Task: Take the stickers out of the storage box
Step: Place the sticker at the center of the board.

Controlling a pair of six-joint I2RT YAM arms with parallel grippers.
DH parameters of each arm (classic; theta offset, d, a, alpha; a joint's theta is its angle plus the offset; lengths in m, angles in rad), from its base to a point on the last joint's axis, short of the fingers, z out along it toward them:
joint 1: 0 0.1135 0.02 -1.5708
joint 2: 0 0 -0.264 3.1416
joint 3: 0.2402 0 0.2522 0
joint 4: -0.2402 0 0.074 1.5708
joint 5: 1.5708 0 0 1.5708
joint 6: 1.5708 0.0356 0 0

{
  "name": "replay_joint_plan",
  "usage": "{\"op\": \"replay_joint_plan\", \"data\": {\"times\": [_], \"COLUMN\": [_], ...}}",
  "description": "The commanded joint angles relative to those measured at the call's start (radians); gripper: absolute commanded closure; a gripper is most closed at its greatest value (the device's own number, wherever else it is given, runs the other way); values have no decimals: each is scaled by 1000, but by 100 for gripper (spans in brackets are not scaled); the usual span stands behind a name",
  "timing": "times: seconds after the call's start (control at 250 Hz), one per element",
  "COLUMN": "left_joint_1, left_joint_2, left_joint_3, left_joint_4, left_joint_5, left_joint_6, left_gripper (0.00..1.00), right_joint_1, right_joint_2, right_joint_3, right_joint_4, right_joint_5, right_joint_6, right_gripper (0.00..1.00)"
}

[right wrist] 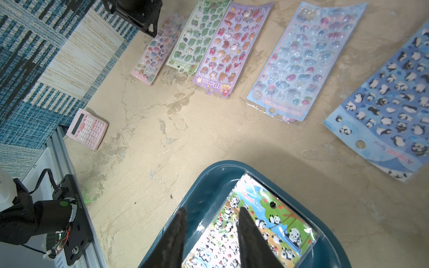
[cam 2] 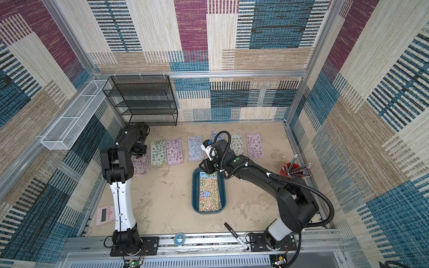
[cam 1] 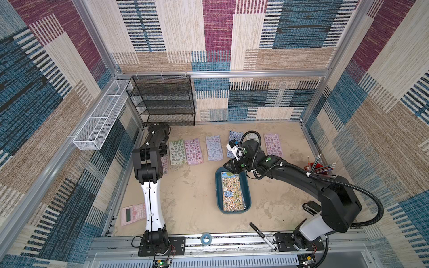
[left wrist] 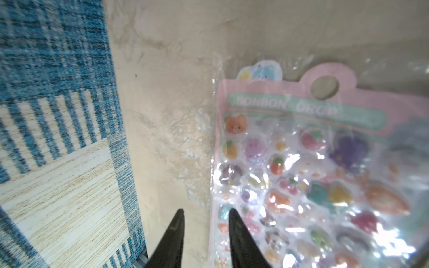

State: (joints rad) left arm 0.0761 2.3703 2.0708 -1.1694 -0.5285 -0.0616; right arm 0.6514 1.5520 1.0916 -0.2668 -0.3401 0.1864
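Right wrist view: your right gripper (right wrist: 213, 208) hangs over the box (right wrist: 209, 168), jaws apart, holding nothing. One panda sticker sheet (right wrist: 274, 220) lies inside. Your left gripper (left wrist: 206, 210) is parted and empty at the edge of a pink sheet (left wrist: 301, 162) on the table (left wrist: 167, 116). Other sheets (cam 1: 193, 151) lie in a row past the box.

The left arm (cam 1: 151, 204) has a long white link dotted with small dark holes, a thin black cable running down it, and boxy black joints. The right arm (cam 1: 294, 174) is black with a white lower link, green dots (cam 1: 268, 159) and a ribbed black hose (cam 1: 380, 208). The left gripper (left wrist: 206, 210) and right gripper (right wrist: 212, 208) have black tapered fingers.
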Motion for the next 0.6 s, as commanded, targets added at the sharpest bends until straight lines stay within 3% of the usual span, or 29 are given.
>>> {"op": "replay_joint_plan", "data": {"times": [0.0, 0.108, 0.164, 0.252, 0.324, 0.596], "left_joint_1": [-2, -6, -6, -8, -7, -9], "left_joint_2": [-70, -134, -154, -158, -145, -71], "left_joint_3": [-10, -42, -55, -66, -71, -42], "left_joint_4": [-25, -24, -23, -22, -22, -21], "left_joint_5": [-11, 40, 80, 136, 178, 288], "left_joint_6": [-31, -55, -66, -79, -91, -127], "left_gripper": [62, 61, 66, 88, 100, 100], "right_joint_1": [1, 1, 1, 2, 1, 1], "right_joint_2": [-12, -17, -17, -19, -21, -21], "right_joint_3": [-2, -2, -3, -3, -3, -7], "right_joint_4": [16, 23, 28, 29, 30, 22], "right_joint_5": [0, -10, -16, -22, -22, -12], "right_joint_6": [14, 21, 23, 25, 25, 24], "right_gripper": [61, 61, 61, 61, 61, 61]}}
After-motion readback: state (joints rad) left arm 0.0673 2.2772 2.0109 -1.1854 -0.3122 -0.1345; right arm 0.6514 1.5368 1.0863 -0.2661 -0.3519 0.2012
